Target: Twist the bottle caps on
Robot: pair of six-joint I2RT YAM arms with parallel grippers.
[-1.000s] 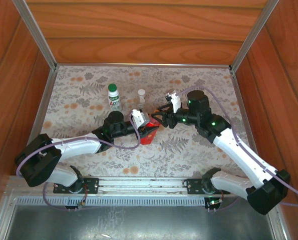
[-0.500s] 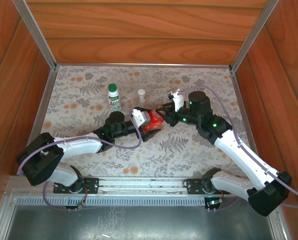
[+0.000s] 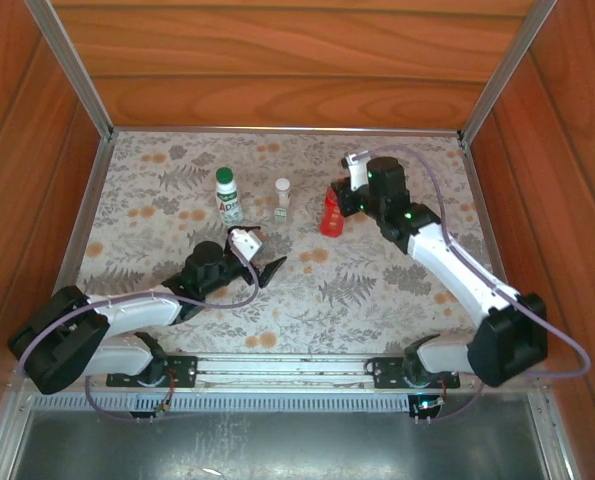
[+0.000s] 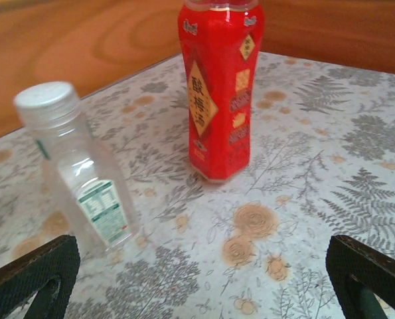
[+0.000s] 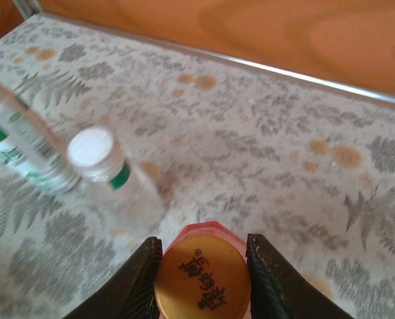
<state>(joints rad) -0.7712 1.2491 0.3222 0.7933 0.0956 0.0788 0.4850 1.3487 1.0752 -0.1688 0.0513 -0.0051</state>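
Observation:
The red bottle [image 3: 329, 217] is held upright just above the flowered mat, right of centre, also seen from the side as the red bottle [image 4: 220, 86]. Its orange cap [image 5: 202, 279] sits on top, and my right gripper [image 5: 202, 276] is shut on that cap from above, one finger on each side. My left gripper [image 3: 261, 266] hovers open near the front of the mat, its fingertips [image 4: 34, 279] wide apart with nothing between them. The clear bottle [image 4: 84, 179] carries a white cap [image 5: 92, 147]. The white bottle [image 3: 228, 200] has a green cap [image 3: 223, 175].
The white and clear bottles stand side by side at the back of the mat [image 3: 377, 290], left of the red bottle. Wooden walls and a metal frame [image 3: 277, 130] close in the back and sides. Bare mat lies between the two arms.
My left gripper let go of the red bottle, opened wide and drew back to the near left. My right gripper moved the red bottle up and right, and now grips its cap.

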